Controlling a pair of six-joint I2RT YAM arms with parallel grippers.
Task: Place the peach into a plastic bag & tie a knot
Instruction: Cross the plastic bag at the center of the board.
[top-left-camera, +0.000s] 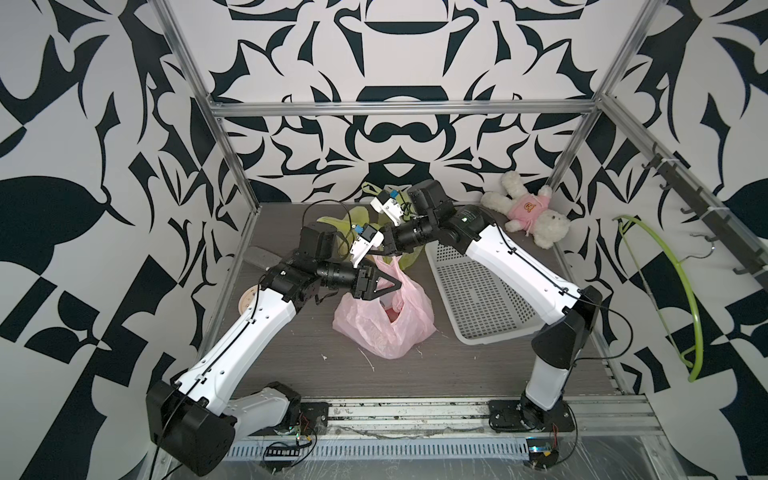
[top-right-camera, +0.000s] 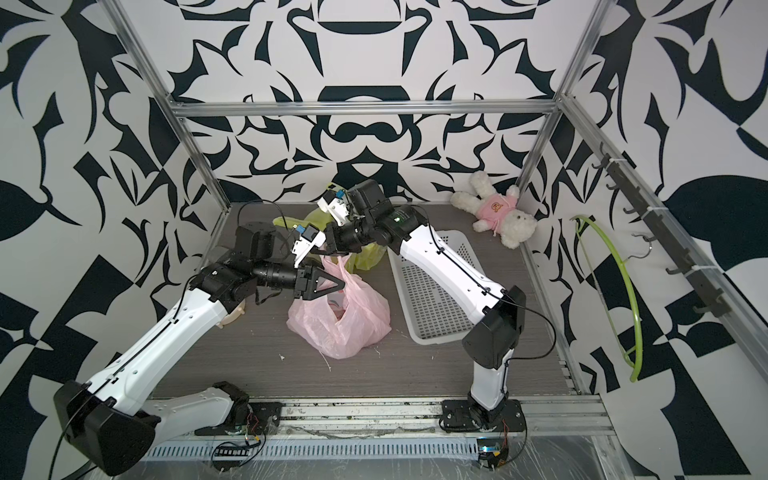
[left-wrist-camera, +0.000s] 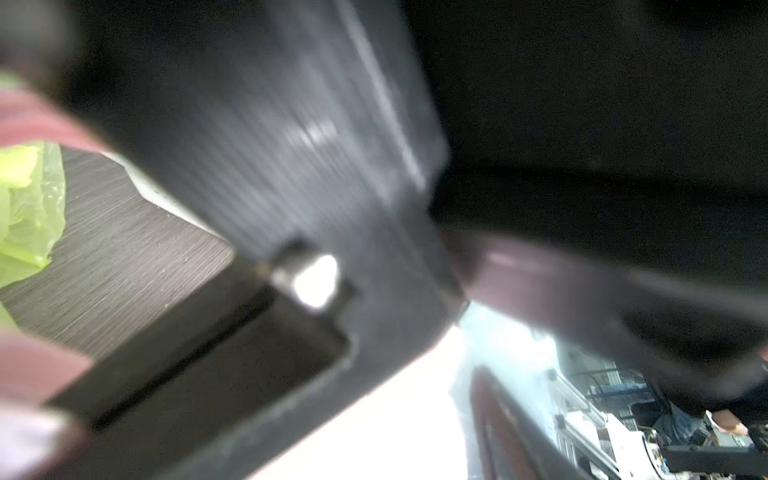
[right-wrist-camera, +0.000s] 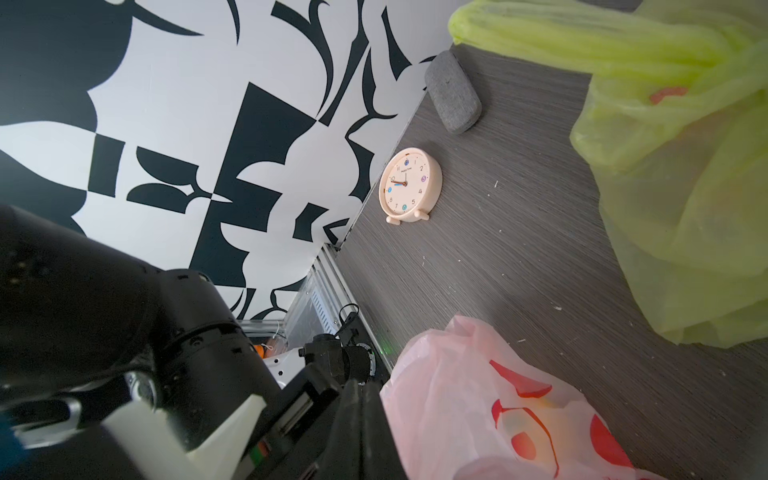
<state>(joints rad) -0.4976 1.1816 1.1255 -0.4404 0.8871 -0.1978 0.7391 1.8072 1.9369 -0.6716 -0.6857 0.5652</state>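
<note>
Pink and thin-filmed, the bag (top-left-camera: 384, 328) sits on the table (top-left-camera: 291, 365) in both top views, and through its film we note a reddish form low in its body, which we record as the peach (top-left-camera: 392, 314). We find the right gripper (top-left-camera: 374, 252) with jaws pressed together on the bag's raised handle, above and behind the peach. We find the left gripper (top-left-camera: 398, 285) over the bag's top, nearly above the peach and apart from it; we cannot tell how its jaws stand, as they are seen edge-on from above and blurred in the left wrist view.
</note>
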